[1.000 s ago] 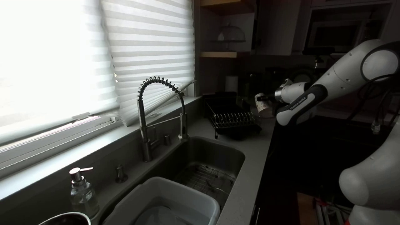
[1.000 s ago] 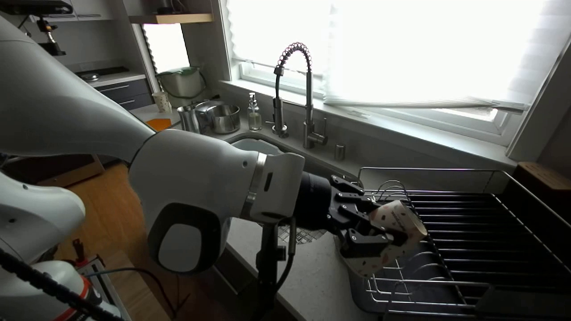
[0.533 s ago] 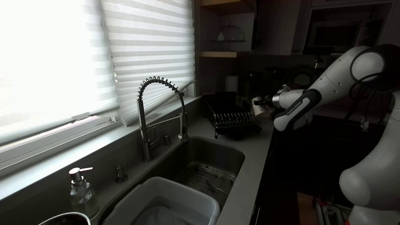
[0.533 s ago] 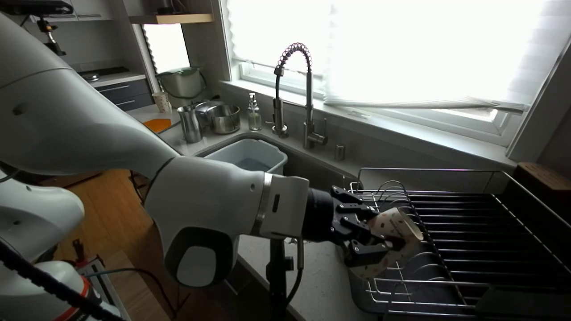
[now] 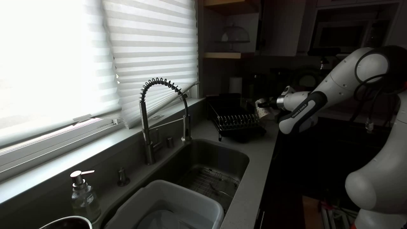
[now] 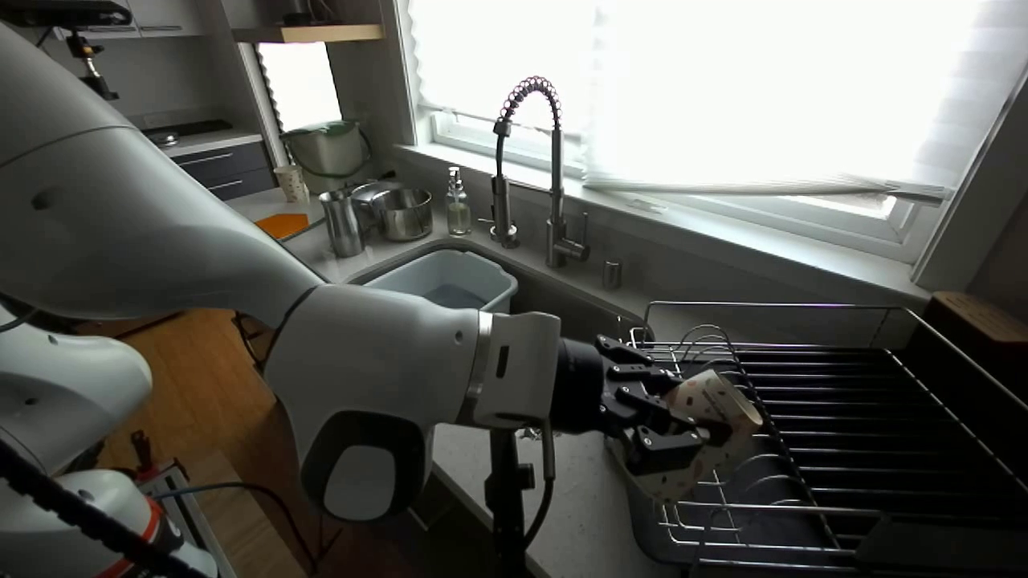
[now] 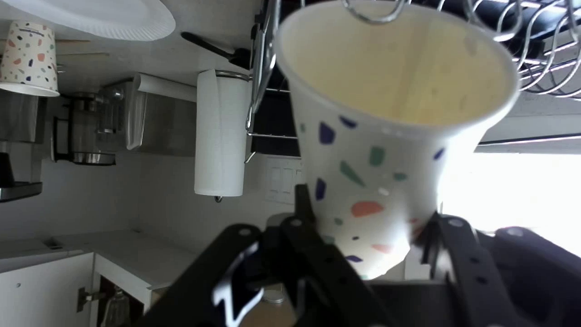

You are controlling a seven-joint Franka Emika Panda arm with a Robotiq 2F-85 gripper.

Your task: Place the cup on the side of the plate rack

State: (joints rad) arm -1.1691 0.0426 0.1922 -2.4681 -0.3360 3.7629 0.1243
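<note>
The jaws grip the cup (image 7: 363, 181) from both sides near its narrow base, its body filling the gap between them. The cup, white with coloured flecks, is at the pronged side of the rack (image 6: 851, 404), where the arm (image 6: 361, 353) reaches in. It is tipped over, mouth downward and towards the arm, base up and towards the rack's middle. In the wrist view, bent wire of the rack shows in front of the cup's inner wall; whether the cup rests on the rack, I cannot tell.

The rack stands on the worktop (image 6: 578, 506), just beside the sink (image 5: 226, 155). A grey tub (image 5: 190, 194) sits in the sink, at the end away from the rack. The tap (image 5: 144, 124) stands between the rack and a soap bottle (image 6: 458, 215), and a steel pitcher (image 6: 344, 226) and a pot (image 6: 407, 215) are well apart from the rack, past the sink. A wooden block (image 6: 976, 317) is near one corner of the rack. In the wrist view, a paper towel roll (image 7: 220, 141) shows just beside the rack, with a black utensil (image 7: 206, 44) near it; a white plate (image 7: 131, 19) and a second flecked cup (image 7: 28, 61) are farther off.
</note>
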